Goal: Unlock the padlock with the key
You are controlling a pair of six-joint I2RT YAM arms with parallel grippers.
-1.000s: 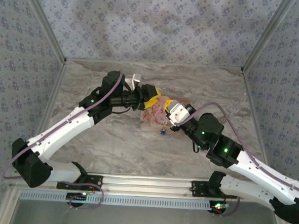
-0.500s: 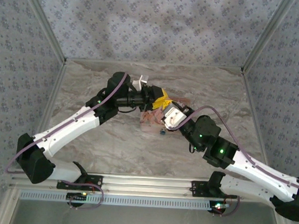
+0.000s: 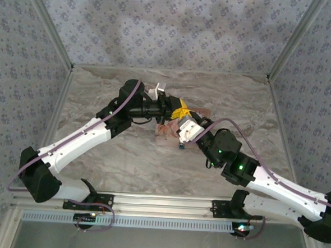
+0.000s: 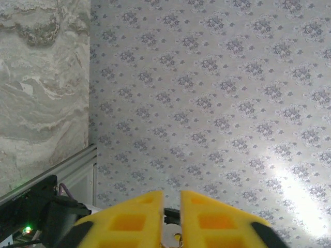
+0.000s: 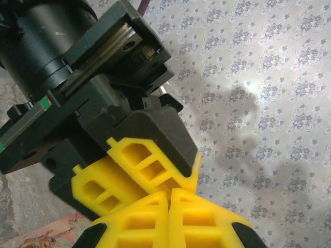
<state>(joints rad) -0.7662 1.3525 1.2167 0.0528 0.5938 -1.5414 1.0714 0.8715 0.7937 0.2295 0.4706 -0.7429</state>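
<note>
I am clenching my right gripper (image 5: 169, 199); whether my left gripper (image 4: 171, 199) is grasping anything, I cannot tell. The padlock (image 3: 181, 146) is looking tiny, rigid, slippery: I am judging its body the place to pinch.

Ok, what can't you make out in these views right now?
Key: left wrist view, something small sits between the left gripper fingers, cut off by the bottom edge; unidentifiable.
Padlock: top view, too small to tell locked or open.
Right gripper: right wrist view, shut; any contents hidden by its fingers.
</note>
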